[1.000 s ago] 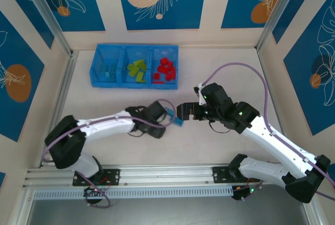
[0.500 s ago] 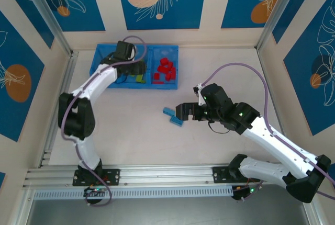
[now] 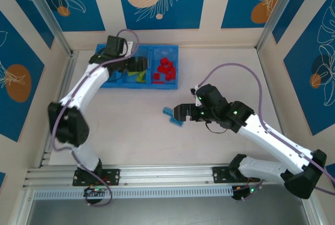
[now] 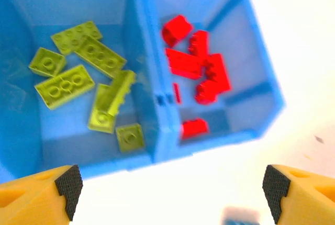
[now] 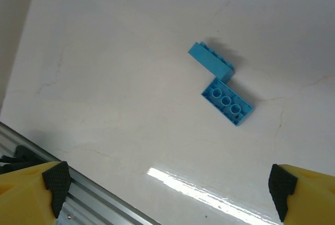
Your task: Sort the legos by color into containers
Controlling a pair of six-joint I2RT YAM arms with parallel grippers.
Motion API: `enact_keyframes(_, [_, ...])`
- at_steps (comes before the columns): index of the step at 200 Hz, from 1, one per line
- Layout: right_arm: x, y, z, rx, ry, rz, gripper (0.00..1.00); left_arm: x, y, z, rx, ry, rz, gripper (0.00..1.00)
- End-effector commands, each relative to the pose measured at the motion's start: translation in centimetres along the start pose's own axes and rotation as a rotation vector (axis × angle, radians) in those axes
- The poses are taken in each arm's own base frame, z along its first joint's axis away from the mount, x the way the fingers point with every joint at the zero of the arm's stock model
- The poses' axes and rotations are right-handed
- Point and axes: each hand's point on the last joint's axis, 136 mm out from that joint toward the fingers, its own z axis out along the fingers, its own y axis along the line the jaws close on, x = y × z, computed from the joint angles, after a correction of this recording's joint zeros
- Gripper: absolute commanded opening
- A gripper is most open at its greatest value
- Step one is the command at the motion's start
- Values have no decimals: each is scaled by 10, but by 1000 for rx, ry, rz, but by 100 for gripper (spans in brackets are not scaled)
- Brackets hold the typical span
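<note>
Two light blue legos [image 3: 170,115] lie touching on the table's middle; in the right wrist view they are a long brick [image 5: 212,64] and an upturned one [image 5: 227,101]. My right gripper [image 3: 180,113] [image 5: 170,180] hangs open just right of them, nothing between its fingers. The blue tray of containers [image 3: 137,85] stands at the back left. Lime green legos [image 4: 78,81] fill its middle compartment, red ones [image 4: 196,70] [image 3: 166,70] its right one. My left gripper [image 3: 135,67] [image 4: 170,183] is open over the tray's near wall [image 4: 157,154]. A blurred blue piece [image 4: 239,217] shows low between its fingers.
The left arm [image 3: 86,86] lies across the tray's left compartment and hides its contents. Aluminium posts [image 3: 52,23] and side walls bound the table. A metal rail [image 3: 167,175] runs along the near edge.
The left arm has swung from the blue bricks at mid-table back to the tray, and its jaws have spread wider. The right gripper has edged slightly left toward the two bricks.
</note>
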Motion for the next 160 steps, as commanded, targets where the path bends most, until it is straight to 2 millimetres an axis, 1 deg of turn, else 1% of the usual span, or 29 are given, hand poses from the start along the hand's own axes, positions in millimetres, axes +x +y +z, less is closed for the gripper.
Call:
enact_keyframes(1, [11, -15, 21, 87, 59, -32, 100, 14, -53, -59, 180, -68, 44, 90])
enact_keyframes(13, [16, -22, 35, 123, 88, -40, 100, 36, -67, -78, 212, -76, 88, 90])
enact_keyframes(25, [20, -26, 48, 144, 115, -42, 100, 61, -80, -91, 237, -58, 134, 89])
enact_keyframes(37, [25, -27, 62, 147, 147, -60, 99, 91, -88, -94, 243, -13, 174, 89])
enact_keyframes(48, [27, -32, 72, 171, 165, -57, 100, 114, -96, -97, 257, 21, 212, 89])
enact_keyframes(53, [27, -34, 75, 184, 167, -49, 100, 126, -99, -95, 270, 40, 233, 89])
enact_keyframes(59, [27, -36, 78, 193, 164, -35, 99, 136, -102, -93, 276, 48, 254, 90])
enact_keyframes(76, [22, -39, 79, 168, 130, 22, 100, 160, -95, -72, 224, 93, 237, 93])
enact_keyframes(87, [19, -45, 76, 161, 106, 75, 100, 175, -93, -53, 185, 154, 221, 98])
enact_keyframes(101, [16, -57, 68, 178, 81, 127, 100, 188, -99, -32, 145, 202, 248, 100])
enact_keyframes(117, [17, -66, 59, 194, 65, 155, 100, 198, -108, -5, 129, 238, 269, 100])
enact_keyframes(127, [19, -70, 54, 200, 60, 167, 100, 203, -111, 12, 119, 266, 267, 100])
enact_keyframes(135, [21, -73, 50, 204, 54, 178, 100, 207, -111, 27, 103, 293, 271, 100])
enact_keyframes(160, [30, -84, 36, 226, 34, 214, 99, 213, -103, 68, 14, 349, 304, 100])
